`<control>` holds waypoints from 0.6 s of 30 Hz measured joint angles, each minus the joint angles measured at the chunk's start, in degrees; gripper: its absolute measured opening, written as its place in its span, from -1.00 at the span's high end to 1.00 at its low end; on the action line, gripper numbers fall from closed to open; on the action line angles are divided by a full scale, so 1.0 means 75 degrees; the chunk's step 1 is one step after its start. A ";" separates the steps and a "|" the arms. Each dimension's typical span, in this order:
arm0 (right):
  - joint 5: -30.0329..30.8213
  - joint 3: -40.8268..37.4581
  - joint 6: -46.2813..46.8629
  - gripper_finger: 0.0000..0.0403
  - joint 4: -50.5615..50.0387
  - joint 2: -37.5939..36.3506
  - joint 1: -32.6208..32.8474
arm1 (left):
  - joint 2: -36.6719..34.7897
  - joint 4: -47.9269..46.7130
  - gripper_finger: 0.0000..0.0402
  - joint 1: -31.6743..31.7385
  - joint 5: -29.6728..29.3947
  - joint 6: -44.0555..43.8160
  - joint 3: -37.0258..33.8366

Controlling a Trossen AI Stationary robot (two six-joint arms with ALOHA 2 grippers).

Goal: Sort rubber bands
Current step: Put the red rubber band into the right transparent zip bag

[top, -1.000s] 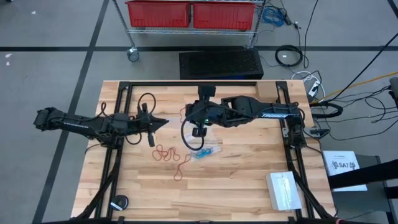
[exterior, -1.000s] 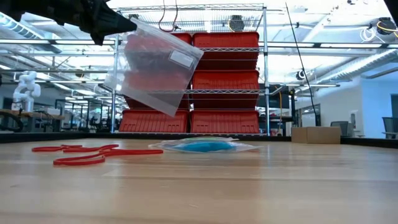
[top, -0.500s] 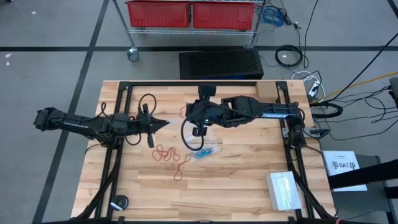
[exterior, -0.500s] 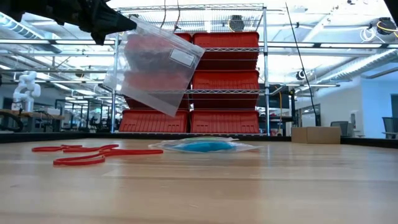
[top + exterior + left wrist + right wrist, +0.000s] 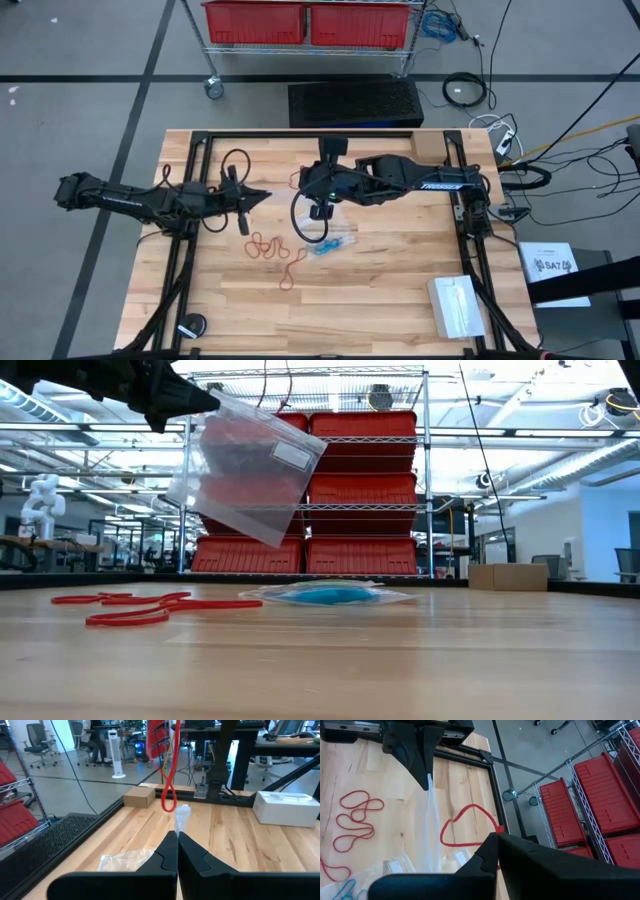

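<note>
My left gripper (image 5: 266, 197) (image 5: 176, 836) reaches in level from the table's left and is shut on a clear plastic bag (image 5: 250, 470), which hangs above the table. My right gripper (image 5: 303, 185) (image 5: 496, 837) hovers just beyond the bag, slanting down, shut on one red rubber band (image 5: 467, 826). In the low view that band (image 5: 264, 390) dangles from above the picture, behind the bag. More red rubber bands (image 5: 267, 246) (image 5: 150, 605) lie loose on the wood. A second clear bag holding blue rubber bands (image 5: 330, 243) (image 5: 325, 595) lies flat beside them. My left gripper pinches the bag's upper corner (image 5: 215, 402) between its two shut fingers, level from the table's left. The bag hangs tilted below the fingertips, lifted clear of the table; in the right wrist view its sheet (image 5: 431, 820) shows edge-on. My right gripper pinches the red band at one point of its loop (image 5: 496, 830) between its shut fingertips, slanting down from the table's right. The rest of the loop (image 5: 167, 795) hangs free as a narrow oval, clear of the table and close to the bag's top.
A white box (image 5: 457, 305) sits near the front right corner and a black round object (image 5: 190, 325) at the front left. A black cable loop (image 5: 305, 218) hangs under the right arm. Empty clear bags (image 5: 395, 865) lie on the wood below the grippers.
</note>
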 joint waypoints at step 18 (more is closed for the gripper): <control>0.0061 -0.0003 0.0066 1.00 -0.0019 -0.0131 0.0003 | 0.0000 -0.0067 1.00 0.0000 -0.0104 -0.0061 0.0000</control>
